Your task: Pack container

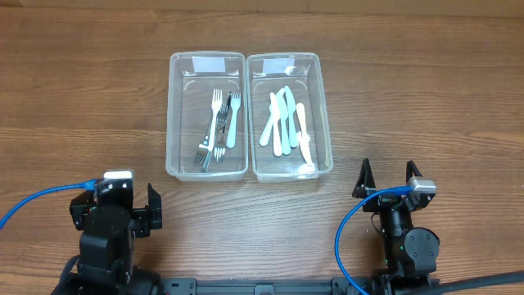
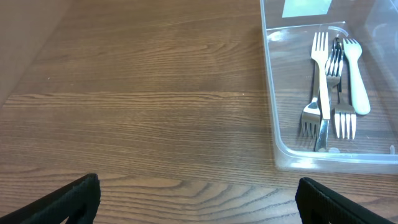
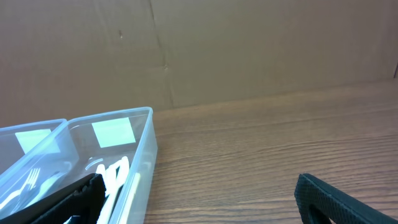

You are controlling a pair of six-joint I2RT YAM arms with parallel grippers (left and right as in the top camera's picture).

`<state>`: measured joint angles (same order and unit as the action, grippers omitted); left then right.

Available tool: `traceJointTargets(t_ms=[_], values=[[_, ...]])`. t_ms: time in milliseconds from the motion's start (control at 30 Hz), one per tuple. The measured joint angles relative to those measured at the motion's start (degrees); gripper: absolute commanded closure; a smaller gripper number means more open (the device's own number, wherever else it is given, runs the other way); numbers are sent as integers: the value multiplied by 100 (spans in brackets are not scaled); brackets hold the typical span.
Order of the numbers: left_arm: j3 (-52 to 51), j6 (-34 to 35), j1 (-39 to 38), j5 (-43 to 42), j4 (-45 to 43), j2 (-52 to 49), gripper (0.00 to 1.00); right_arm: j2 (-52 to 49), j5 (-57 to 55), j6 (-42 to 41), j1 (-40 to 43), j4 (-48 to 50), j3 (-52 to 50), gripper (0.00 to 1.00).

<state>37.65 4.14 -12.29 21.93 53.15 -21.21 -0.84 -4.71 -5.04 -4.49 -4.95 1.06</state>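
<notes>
Two clear bins side by side mid-table (image 1: 82,98), walls touching. Left bin (image 1: 187,102) holds forks (image 1: 218,123) (mostly metal, two pale plastic); right bin (image 1: 315,94) holds pale plastic cutlery (image 1: 286,123). Left jaws and right jaws both spread wide, empty, well short of the bins.

From the left wrist, the fork container (image 2: 273,124) runs off the top and right edges and its label (image 2: 306,7) is cropped. The left claw (image 2: 198,186) shows only two dark fingers (image 2: 68,199), cut by the bottom edge. From the right wrist, the neighbouring container (image 3: 146,155) is cut off at the bottom and partly hidden behind a finger of the right claw (image 3: 199,183). The pale cutlery (image 3: 115,171) inside it is too blurred to identify. Overhead, the left arm (image 1: 106,246) and right arm (image 1: 409,246) are cut by the bottom edge, and a blue cable (image 1: 33,199) leaves the left edge.
</notes>
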Motion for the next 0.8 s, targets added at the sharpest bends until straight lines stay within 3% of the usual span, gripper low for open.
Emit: traceJointTargets(t_ms=[500, 633, 700, 800], values=[[-2, 0, 22, -22, 13, 2, 0, 0, 0, 22, 0, 0, 0, 0], [-28, 2, 503, -588, 83, 385, 0, 0, 2, 20, 0, 2, 0, 0], [-234, 7, 789, -1043, -120, 892, 0, 0, 0, 24, 2, 13, 0, 0], [-1117, 11, 1058, -1482, -1169, 1510, 0, 0, 2, 31, 2, 22, 0, 0]])
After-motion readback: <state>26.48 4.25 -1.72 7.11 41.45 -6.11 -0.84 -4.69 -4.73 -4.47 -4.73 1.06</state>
